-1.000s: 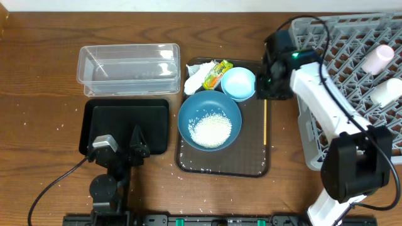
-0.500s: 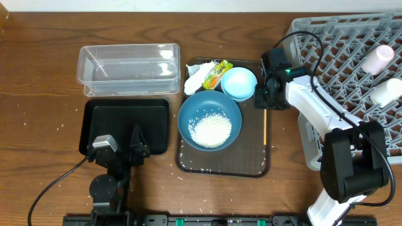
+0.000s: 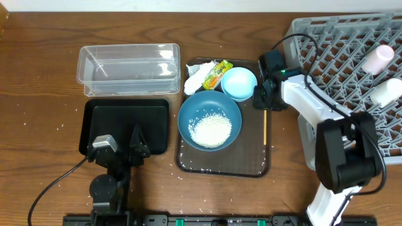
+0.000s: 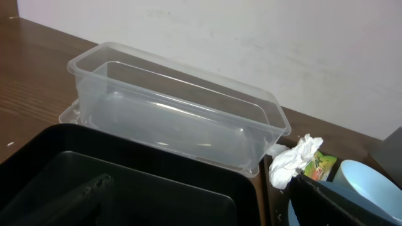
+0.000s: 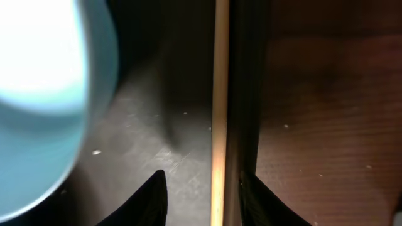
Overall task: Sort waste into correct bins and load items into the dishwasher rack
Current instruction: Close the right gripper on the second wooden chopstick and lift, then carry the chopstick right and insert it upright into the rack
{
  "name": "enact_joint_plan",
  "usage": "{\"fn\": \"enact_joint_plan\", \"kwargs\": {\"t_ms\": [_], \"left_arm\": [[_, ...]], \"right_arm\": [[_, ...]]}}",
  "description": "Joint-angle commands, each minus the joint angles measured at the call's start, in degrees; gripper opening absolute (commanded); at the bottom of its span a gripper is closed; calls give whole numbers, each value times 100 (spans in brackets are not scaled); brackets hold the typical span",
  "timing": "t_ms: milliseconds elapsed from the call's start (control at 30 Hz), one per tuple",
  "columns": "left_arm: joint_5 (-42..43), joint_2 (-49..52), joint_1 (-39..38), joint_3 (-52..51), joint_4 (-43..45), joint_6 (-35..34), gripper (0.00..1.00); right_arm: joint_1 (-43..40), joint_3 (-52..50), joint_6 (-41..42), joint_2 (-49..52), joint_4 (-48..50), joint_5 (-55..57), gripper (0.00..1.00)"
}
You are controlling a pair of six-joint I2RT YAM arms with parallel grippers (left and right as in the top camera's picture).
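nearest, the left gripper (image 3: 119, 144) hung over the black tray-bin (image 3: 100, 113), fingers spread wide and empty. on the brown serving tray (image 3: 251, 157) sat the dark-blue bowl (image 3: 187, 113) of rice (image 3: 210, 130). the right gripper (image 5: 202, 191) was low at that tray's right edge, fingers apart either side of the chopsticks (image 5: 220, 94), not pinching. beyond lay the tissue (image 3: 196, 76), wrapper (image 3: 217, 72) and clear tub (image 3: 129, 63).

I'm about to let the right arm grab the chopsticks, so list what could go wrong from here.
1. The chopsticks lie tight against the raised rim of the serving tray. One finger of the right gripper may land on that rim, so the grip could miss or slip.
2. The small light-blue bowl sits close on the other side, and the gripper might nudge it.
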Motion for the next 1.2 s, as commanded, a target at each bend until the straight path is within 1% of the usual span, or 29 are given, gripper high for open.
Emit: {"fn": "enact_joint_plan", "kwargs": {"t_ms": [0,267,300,333,367,433,500,600,633,733,800,900,1033,1167], "left_arm": [[-48,-9,-28,-101,-195,50,91],[-48,-9,-28,-101,-195,50,91],[-48,-9,-28,-101,-195,50,91],[-46,-9,-28,-101,-195,50,91],[-46,-9,-28,-101,-195,50,91],[-46,-9,-28,-101,-195,50,91],[-46,-9,-28,-101,-195,50,91],[-46,-9,-28,-101,-195,50,91],[-48,-9,-28,-101,-195,50,91],[-46,-9,-28,-101,-195,50,91],[-48,-9,-28,-101,-195,50,91],[-46,-9,-28,-101,-195,50,91],[-46,-9,-28,-101,-195,50,91],[-48,-9,-28,-101,-195,50,91]], "right_arm": [[92,-26,74,199,57,61,35],[92,-26,76,275,57,0,34],[94,-28,76,275,46,0,33],[94,-31,76,275,46,0,29],[94,-33,81,275,26,-7,18],[94,-33,79,275,7,-66,10],[94,-31,74,275,2,-197,6],[92,-31,74,273,-20,-352,4],[92,-26,74,273,-17,-385,1],[70,70,39,227,-109,-411,1],[11,238,-133,149,-236,-575,1],[-155,708,-361,-39,-610,-643,1],[-518,1578,-901,-332,-1137,-643,1],[-931,2378,-1670,-549,-1399,-629,1]]}}
